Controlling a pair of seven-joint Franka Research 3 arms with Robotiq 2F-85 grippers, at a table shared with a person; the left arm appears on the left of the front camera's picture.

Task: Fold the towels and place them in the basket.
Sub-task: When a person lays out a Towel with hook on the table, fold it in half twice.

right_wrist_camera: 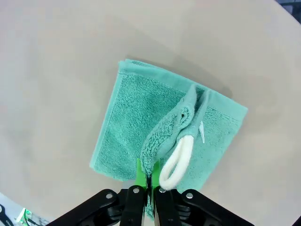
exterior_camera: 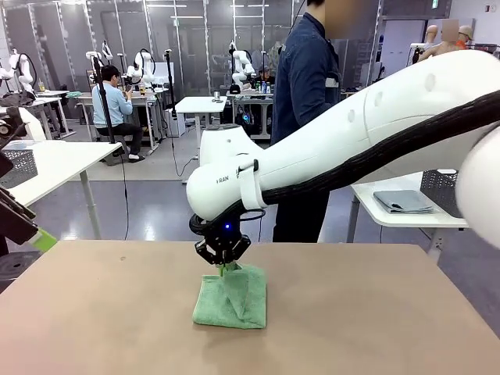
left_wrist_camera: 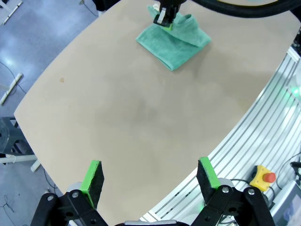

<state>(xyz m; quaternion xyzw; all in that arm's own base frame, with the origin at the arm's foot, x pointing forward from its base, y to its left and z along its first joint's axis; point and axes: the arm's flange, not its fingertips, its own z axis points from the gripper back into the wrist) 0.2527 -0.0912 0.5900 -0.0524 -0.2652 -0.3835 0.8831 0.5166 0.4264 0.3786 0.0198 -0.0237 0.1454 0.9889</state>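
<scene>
A mint green towel (exterior_camera: 230, 298) lies folded on the tan table (exterior_camera: 375, 312), near the middle. My right gripper (exterior_camera: 224, 268) hangs just above it, shut on a pinched-up fold of the towel (right_wrist_camera: 160, 136). A white loop tag (right_wrist_camera: 176, 162) dangles beside the green fingertips (right_wrist_camera: 141, 170). In the left wrist view the same towel (left_wrist_camera: 174, 40) lies far across the table, and my left gripper (left_wrist_camera: 150, 176) stands open over the near table edge with nothing between its fingers. At the left edge of the front view a green pad of the left gripper (exterior_camera: 41, 238) pokes in. A mesh basket is in view on the white table behind it.
A person in a dark jacket (exterior_camera: 306, 86) stands at the far side of the table. Behind to the right, a white side table (exterior_camera: 406, 215) carries a folded grey cloth (exterior_camera: 402, 201). An aluminium rail frame and a yellow emergency button (left_wrist_camera: 263, 178) sit below the table's near edge.
</scene>
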